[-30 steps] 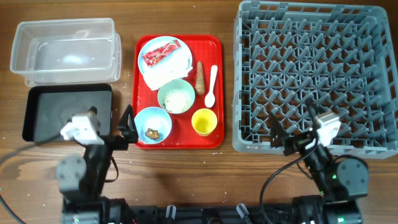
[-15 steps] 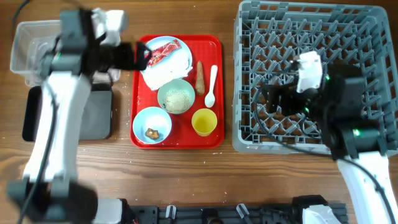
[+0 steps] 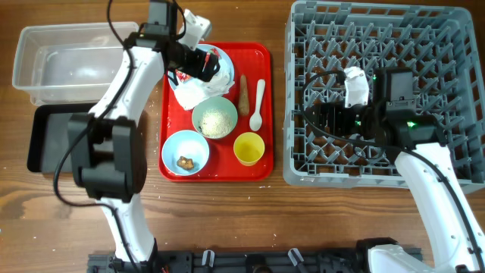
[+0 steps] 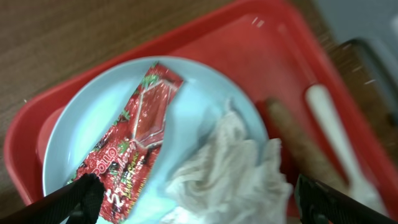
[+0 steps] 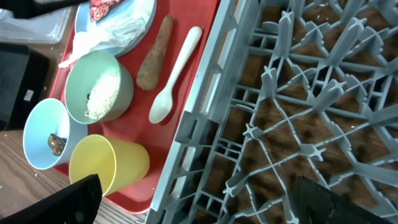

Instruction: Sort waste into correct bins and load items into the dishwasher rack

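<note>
Left claw [image 4: 199, 202] wide over wrapper [image 4: 134, 143] and napkin [image 4: 224, 174] on the plate [image 4: 81, 124], upper middle of overhead view, right claw [image 5: 205, 202] wide, seemingly empty, above the rack [image 5: 202, 93], left side.

The pale blue plate [image 4: 74, 124] lies flat at the far left of the red serving tray [image 3: 261, 57]. On it are the red snack wrapper [image 4: 137, 137], lying flat, and the crumpled white napkin [image 4: 230, 168] just beside it. To the plate's right, the orange-brown stick [image 3: 244, 92] and the white spoon [image 3: 257, 104] lie side by side. Nearer, one bowl [image 3: 196, 115] holds what looks like loose white rice [image 3: 216, 121]. The second bowl [image 3: 171, 144] holds a small brown lump [image 3: 184, 161], and the yellow cup [image 3: 248, 149] stands upright beside it. To the left, on the counter [image 3: 227, 212], sits the clear tub [image 3: 68, 64], with the black tray [image 3: 42, 144] nearer. To the right is the grey dishwasher rack [image 3: 447, 61], its pegs upright.
</note>
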Tool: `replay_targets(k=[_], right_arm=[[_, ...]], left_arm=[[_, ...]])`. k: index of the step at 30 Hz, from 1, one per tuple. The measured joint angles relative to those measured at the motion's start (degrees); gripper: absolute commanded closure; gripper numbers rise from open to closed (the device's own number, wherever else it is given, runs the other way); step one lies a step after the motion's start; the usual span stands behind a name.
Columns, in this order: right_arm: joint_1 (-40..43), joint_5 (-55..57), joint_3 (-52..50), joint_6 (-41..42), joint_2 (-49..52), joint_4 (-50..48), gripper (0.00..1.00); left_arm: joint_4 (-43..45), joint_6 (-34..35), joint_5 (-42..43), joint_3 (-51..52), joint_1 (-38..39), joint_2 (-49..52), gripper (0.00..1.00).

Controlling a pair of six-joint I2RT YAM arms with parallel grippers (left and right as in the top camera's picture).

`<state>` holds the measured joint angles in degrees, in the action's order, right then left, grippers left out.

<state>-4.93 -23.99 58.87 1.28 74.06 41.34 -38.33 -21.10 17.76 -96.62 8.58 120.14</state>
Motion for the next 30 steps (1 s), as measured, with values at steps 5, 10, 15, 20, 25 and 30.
replay_targets(k=[5,10,15,20,25,30], right_arm=[[0.00,0.00,0.00,0.00,0.00,0.02,0.00],[0.00,0.04,0.00,0.00,0.00,0.00,0.01],[0.00,0.74,0.00,0.02,0.00,-0.02,0.00],[0.00,1.14,0.00,0.17,0.00,-0.87,0.00],[0.00,1.14,0.00,0.17,0.00,-1.53,0.00],[0.00,1.14,0.00,0.17,0.00,-1.53,0.00]], left_arm=[[1.05,-2.54,-3.26,0.00,0.00,5.68,0.00],[3.08,-5.07,-4.81,-0.02,0.00,7.34,0.00],[6.64,-6.14,-7.69,-0.33,0.00,10.01,0.00],[7.58,-6.34,-7.65,-0.87,0.00,10.71,0.39],[7.45,-6.27,-7.87,-1.18,0.37,10.91,0.96],[7.08,-4.50,-8.13,-1.38,0.44,10.91,0.96]])
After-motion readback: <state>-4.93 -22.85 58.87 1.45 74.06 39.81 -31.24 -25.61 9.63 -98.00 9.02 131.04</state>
